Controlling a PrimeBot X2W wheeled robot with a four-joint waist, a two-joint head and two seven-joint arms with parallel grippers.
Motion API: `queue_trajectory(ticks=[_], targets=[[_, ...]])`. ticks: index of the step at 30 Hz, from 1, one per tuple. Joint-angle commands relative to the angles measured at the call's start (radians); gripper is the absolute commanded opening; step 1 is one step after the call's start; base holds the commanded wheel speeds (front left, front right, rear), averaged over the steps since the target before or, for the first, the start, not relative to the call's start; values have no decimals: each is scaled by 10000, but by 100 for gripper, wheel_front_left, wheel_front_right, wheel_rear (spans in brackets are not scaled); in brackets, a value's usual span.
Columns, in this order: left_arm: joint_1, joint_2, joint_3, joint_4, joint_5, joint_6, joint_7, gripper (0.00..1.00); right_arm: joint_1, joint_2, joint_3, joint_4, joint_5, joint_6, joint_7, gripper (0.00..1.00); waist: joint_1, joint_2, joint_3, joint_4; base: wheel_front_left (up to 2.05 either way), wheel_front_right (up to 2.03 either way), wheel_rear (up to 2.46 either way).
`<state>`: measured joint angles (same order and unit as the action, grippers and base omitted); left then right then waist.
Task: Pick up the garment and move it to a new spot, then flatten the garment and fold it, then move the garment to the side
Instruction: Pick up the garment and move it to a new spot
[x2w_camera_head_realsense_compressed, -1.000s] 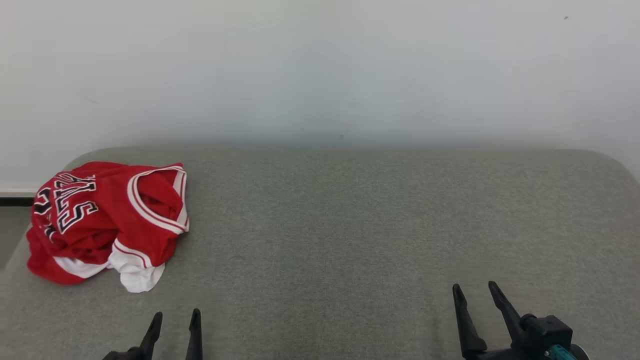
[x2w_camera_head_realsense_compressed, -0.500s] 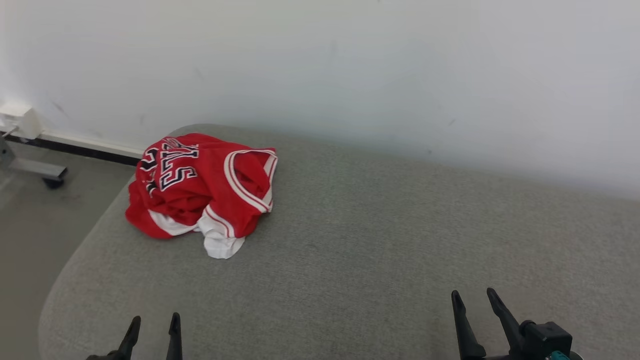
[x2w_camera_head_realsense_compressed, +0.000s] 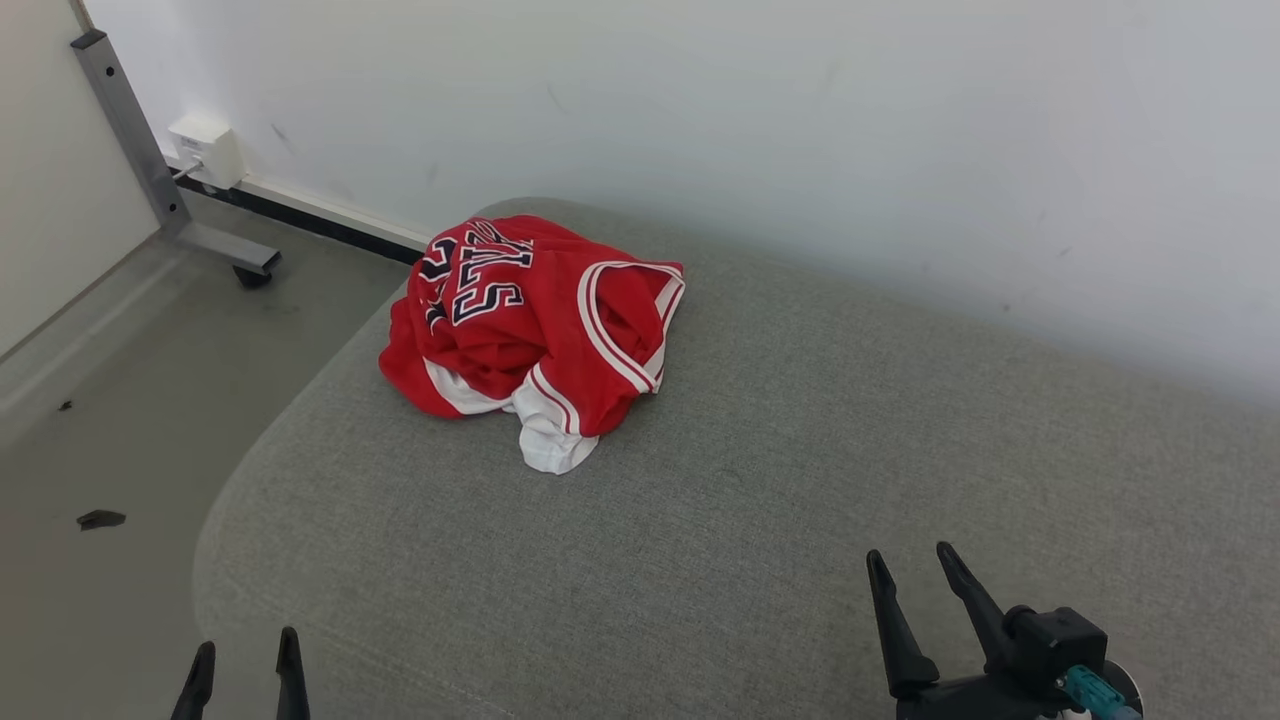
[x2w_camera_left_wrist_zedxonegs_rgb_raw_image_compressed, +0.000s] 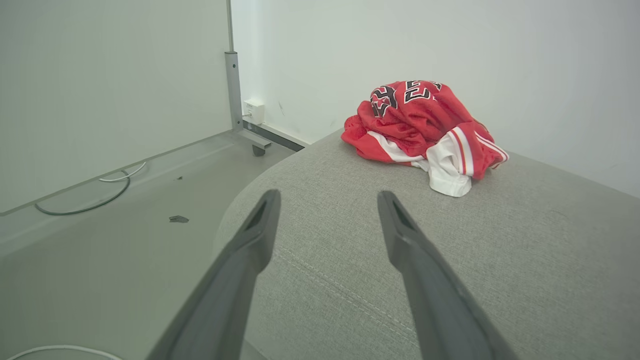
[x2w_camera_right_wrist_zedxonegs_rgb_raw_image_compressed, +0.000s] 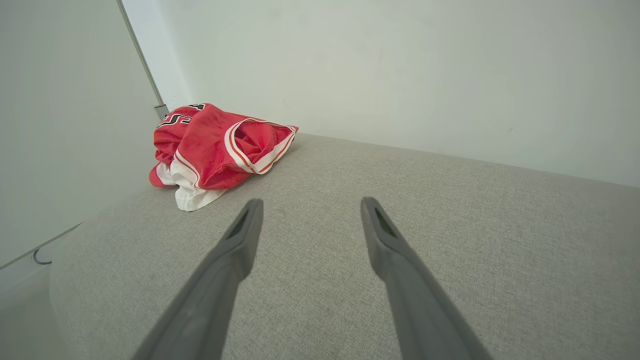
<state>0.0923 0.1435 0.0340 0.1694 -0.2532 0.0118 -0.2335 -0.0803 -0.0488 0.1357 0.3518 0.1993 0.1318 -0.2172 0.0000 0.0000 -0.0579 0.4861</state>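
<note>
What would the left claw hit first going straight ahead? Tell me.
Probably the grey cushion near its rounded edge; the left claw aims left of the red garment, though depth is unclear.

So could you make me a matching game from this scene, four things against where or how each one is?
Things: 1 red jersey; 2 left gripper; 3 right gripper; 4 wall box.
States: A open, over the near right of the grey cushion; B white, low on the wall; C crumpled, at the cushion's far left corner; D open, by the cushion's near left corner.
Pairs: 1-C, 2-D, 3-A, 4-B.
</note>
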Motion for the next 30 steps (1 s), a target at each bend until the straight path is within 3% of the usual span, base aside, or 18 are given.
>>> queue_trajectory(ticks=[1,10,17,25,30], targets=[[122,7,38,-109,-105,53,-35,100,-87,-25,15,51,-36,-21,-39,100,0,0,186,170,0,0,0],[-91,160,-162,-369,52,173,317,100,-107,-25,-120,247,60,-21,-141,100,0,0,288,228,0,0,0],[-1467,568,-491,5,12,-212,1353,100,-16,-27,-507,4,-146,-21,-126,100,0,0,674,230,0,0,0],[-4987,1633,185,977,-914,-755,2984,100,-934,-30,-466,-1078,-963,-21,497,100,0,0,2404,-1031,0,0,0],[-6967,1936,699,1761,-2145,-936,4195,100,-1420,-30,-228,-1462,-1218,-22,698,100,0,0,3458,-1892,0,0,0]])
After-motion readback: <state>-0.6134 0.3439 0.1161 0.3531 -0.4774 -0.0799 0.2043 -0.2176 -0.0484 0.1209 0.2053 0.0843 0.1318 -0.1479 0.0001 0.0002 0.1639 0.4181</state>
